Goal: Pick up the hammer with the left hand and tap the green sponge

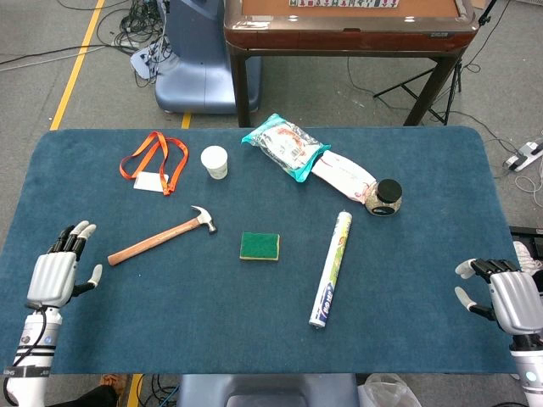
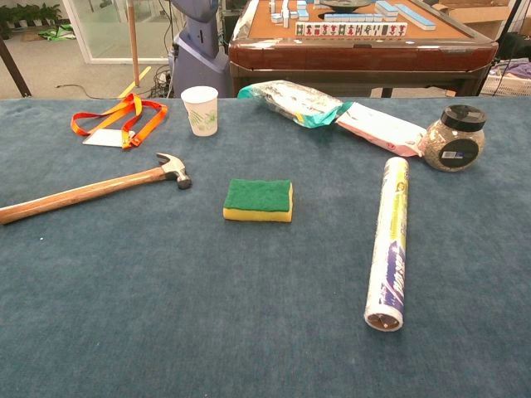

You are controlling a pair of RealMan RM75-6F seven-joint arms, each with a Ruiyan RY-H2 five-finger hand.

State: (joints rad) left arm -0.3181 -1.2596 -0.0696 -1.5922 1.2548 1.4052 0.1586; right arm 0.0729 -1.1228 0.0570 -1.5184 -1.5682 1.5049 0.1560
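Observation:
The hammer, wooden handle and metal head, lies flat on the blue table, head pointing toward the green sponge to its right. The sponge, green on top and yellow below, lies flat a little apart from the hammer head. My left hand is open near the table's left front edge, well left of the handle's end and holding nothing. My right hand is open at the right front edge, also empty. Neither hand shows in the chest view.
A paper cup and an orange lanyard with a card lie behind the hammer. A wrapped roll lies right of the sponge. Two snack bags and a black-lidded jar sit at the back right.

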